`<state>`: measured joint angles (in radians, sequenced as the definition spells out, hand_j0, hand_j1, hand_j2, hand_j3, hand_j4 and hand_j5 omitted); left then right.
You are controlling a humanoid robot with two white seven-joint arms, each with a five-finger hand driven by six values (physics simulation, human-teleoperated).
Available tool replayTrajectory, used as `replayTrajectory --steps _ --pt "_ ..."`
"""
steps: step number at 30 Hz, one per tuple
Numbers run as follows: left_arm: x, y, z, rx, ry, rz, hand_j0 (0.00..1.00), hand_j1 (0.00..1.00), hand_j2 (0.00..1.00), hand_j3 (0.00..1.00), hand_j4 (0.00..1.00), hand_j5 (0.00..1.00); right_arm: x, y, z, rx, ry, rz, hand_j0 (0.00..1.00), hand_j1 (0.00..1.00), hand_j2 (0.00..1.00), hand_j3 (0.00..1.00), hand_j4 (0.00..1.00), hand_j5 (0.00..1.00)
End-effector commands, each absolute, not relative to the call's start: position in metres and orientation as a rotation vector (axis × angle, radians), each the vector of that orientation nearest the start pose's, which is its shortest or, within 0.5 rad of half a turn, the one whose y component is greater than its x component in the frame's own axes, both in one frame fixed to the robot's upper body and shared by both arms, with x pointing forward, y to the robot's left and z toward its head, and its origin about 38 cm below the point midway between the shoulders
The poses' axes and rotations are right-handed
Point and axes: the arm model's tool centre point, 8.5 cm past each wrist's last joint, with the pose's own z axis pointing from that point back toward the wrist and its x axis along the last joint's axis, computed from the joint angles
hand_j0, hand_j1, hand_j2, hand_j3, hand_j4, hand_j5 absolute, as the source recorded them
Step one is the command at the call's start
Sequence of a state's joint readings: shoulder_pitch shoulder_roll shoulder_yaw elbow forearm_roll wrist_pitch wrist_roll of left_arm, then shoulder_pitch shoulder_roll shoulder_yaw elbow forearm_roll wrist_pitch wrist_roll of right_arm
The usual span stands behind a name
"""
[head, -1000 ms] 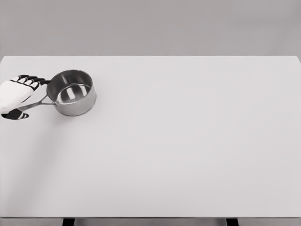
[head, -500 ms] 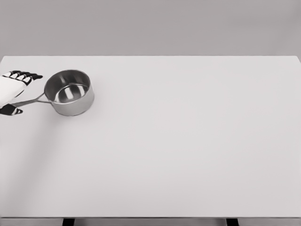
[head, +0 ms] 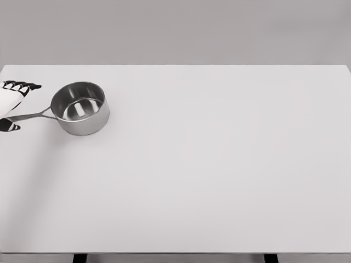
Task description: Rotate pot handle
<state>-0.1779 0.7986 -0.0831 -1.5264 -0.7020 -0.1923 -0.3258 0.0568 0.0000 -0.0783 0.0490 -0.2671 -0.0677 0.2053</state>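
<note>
Black-tipped fingers (head: 22,86) beside round steel pot (head: 80,108)

Bench (head: 219,181) was a plain white slab spanning nearly the full frame width, far edge straight against a flat grey wall (head: 175,30). Two dark legs (head: 80,257) showed under the near edge, one left of centre, one right.

Only pot (head: 80,108) on table (head: 219,175), prob.
</note>
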Motion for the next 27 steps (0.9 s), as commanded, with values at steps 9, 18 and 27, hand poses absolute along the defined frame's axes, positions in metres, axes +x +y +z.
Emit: replayTrajectory --steps 9,18,27 --pt "0.406 0.439 0.187 0.965 -1.124 -1.492 1.00 1.00 1.00 1.00 1.00 1.00 -0.042 -0.256 -0.259 0.091 -0.012 -0.346 1.00 1.00 1.00 1.00 1.00 1.00" --pt "0.414 0.444 0.192 0.978 -1.129 -1.463 1.00 1.00 1.00 1.00 1.00 1.00 -0.042 -0.256 -0.259 0.091 -0.012 -0.346 1.00 1.00 1.00 1.00 1.00 1.00" --pt "0.419 0.449 0.195 0.986 -1.122 -1.445 1.00 1.00 1.00 1.00 1.00 1.00 -0.042 -0.256 -0.259 0.091 -0.014 -0.346 1.00 1.00 1.00 1.00 1.00 1.00"
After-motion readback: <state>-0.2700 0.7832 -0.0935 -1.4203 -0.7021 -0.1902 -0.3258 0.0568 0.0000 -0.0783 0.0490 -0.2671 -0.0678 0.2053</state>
